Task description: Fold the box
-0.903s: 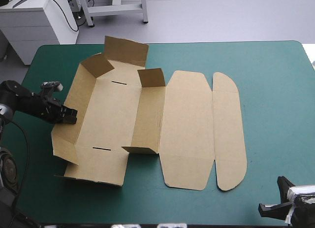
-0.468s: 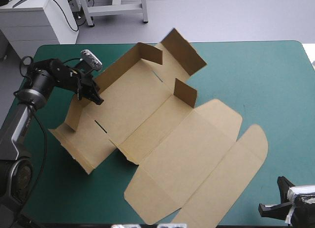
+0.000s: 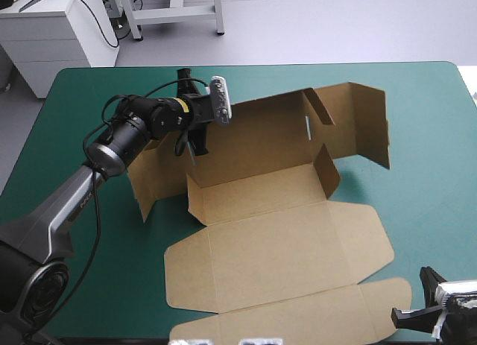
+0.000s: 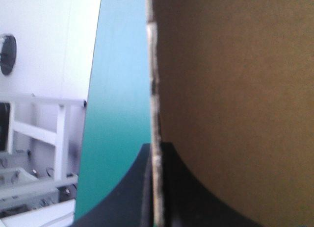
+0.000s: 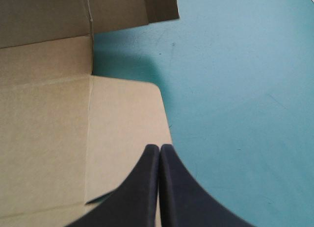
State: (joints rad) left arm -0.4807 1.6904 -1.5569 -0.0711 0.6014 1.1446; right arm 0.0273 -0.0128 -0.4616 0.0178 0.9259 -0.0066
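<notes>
looking down from the high view, the brown box lies in the middle of the teal-green cover. its lid part lies flat on the near side and reaches the near edge of the table. the far wall stands up, and small flaps stand up at the left and right ends. the left gripper is at the far left part of the box, up at the top of the raised wall. the right gripper sits low at the near right corner of the table, close to the right end of the flat lid.

going to the left wrist view, the left gripper has its two black fingers almost together, with the thin edge of the box pinched between them. the brown board fills one whole side of the gripper. the teal-green cover shows on the other side.

moving to the right wrist view, the right gripper has its black fingers pressed tight together in one point. the tip sits over the rounded corner of the flat lid of the box. i cannot tell if it touches the board. a raised wall and a flap stand farther ahead. bare teal-green cover lies beside the lid.
</notes>
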